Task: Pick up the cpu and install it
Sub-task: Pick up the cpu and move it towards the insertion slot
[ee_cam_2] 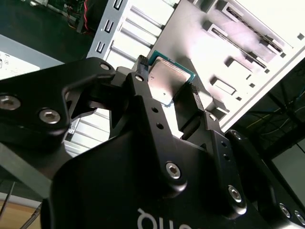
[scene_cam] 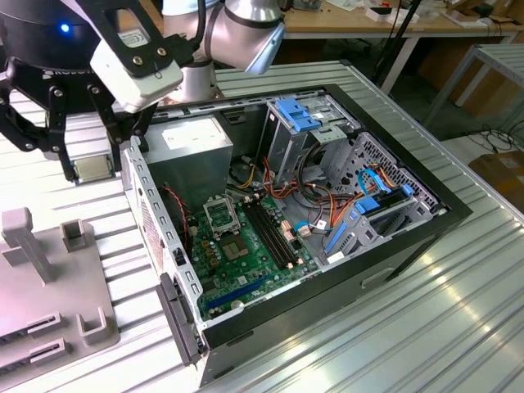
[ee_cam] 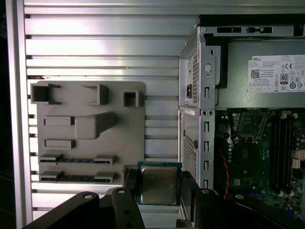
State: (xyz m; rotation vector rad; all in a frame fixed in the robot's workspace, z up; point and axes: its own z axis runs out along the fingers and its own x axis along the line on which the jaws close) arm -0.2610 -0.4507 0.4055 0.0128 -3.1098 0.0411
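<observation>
The black gripper's [ee_cam_2: 167,87] two fingers [ee_cam_2: 145,95] are clamped on opposite edges of the small, square, silver-faced cpu [ee_cam_2: 164,78] (its green rim shows). The chip sits just outside the open black computer case [scene_cam: 426,221], by its rear panel. It is apparently lifted clear of the grey plastic fixture tray [ee_cam: 86,138] beside that case.

Grips the cpu [ee_cam_2: 165,77] by opposite edges in the black end effector [ee_cam_2: 168,81], silver face showing, against a grey slotted plate [ee_cam_2: 228,38] and ribbed tabletop [ee_cam_2: 133,33].
</observation>
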